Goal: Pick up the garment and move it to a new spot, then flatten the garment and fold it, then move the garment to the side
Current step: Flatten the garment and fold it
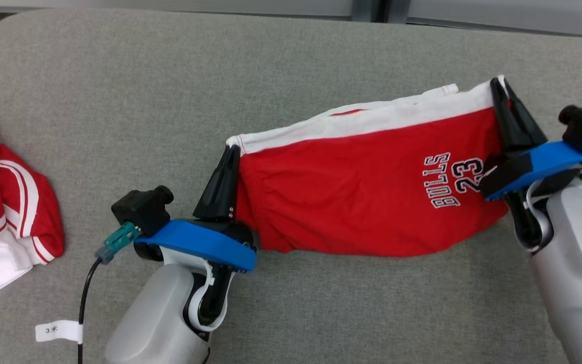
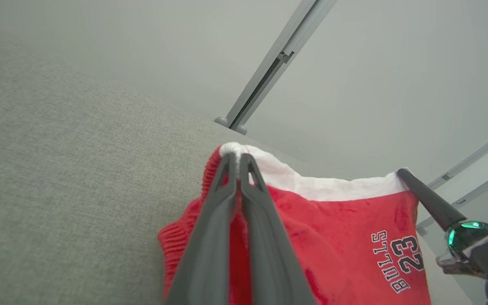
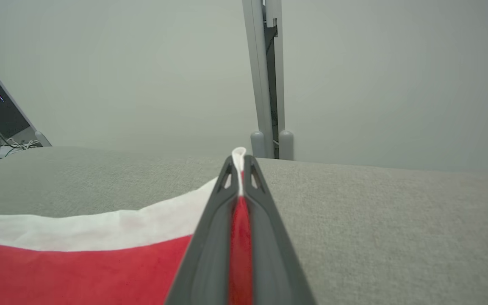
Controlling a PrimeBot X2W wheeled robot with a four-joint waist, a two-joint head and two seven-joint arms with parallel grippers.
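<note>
A red garment (image 1: pixel 361 187) with a white band along its far edge and "BULLS 23" printed near its right end hangs stretched between my two grippers above the grey surface. My left gripper (image 1: pixel 233 151) is shut on its left corner, seen close up in the left wrist view (image 2: pixel 237 159) where white hem shows between the tips. At the right corner my right gripper (image 1: pixel 498 86) is shut on the white band, and the right wrist view (image 3: pixel 239 163) shows red and white cloth pinched between its fingers. The garment's lower edge (image 1: pixel 372 250) sags toward the surface.
The grey fabric-covered surface (image 1: pixel 170 91) spreads wide on all sides. A second red and white garment (image 1: pixel 3 212) lies crumpled at its left edge. A black cable with a white tag (image 1: pixel 58 331) runs by my left arm. A wall and metal rails (image 3: pixel 265 72) stand behind the far edge.
</note>
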